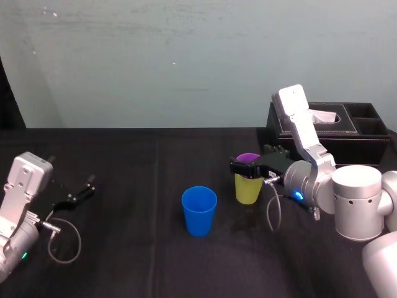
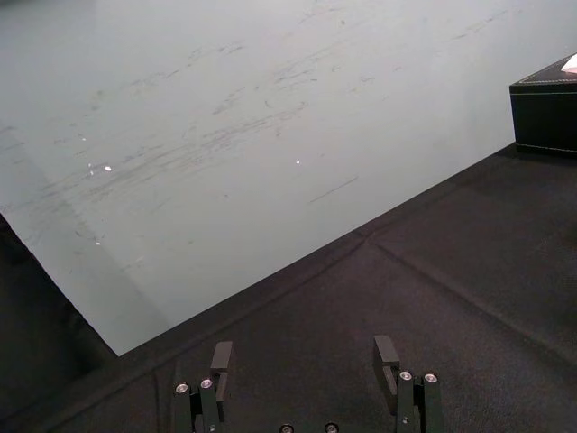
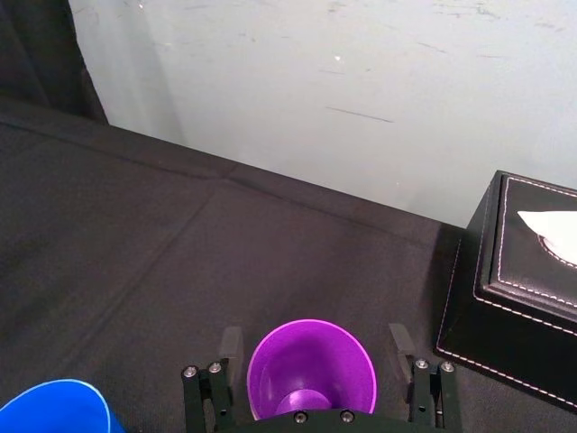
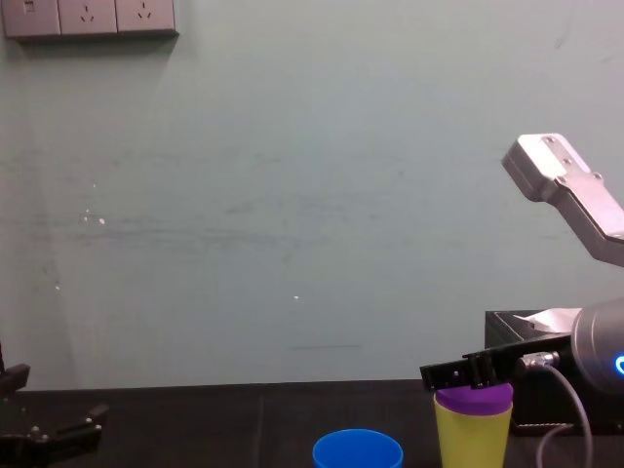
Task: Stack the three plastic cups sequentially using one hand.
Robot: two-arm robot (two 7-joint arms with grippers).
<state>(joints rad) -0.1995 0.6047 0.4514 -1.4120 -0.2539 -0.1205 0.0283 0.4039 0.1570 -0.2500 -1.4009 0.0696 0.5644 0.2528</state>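
Straddling the purple cup (image 1: 250, 158) nested in the yellow-green cup (image 1: 248, 190), my right gripper (image 3: 315, 343) has jaws spread; left gripper (image 2: 304, 354), likewise spread, sits left.

A: What is that dark thing at the back?
B: A black tissue box (image 1: 363, 148), with a white tissue (image 1: 325, 116) poking from its top.
A: And round it?
B: A black table (image 1: 124, 205) under it, a pale wall (image 1: 155, 62) behind it, and sockets (image 4: 90, 17) high up, far left of it.
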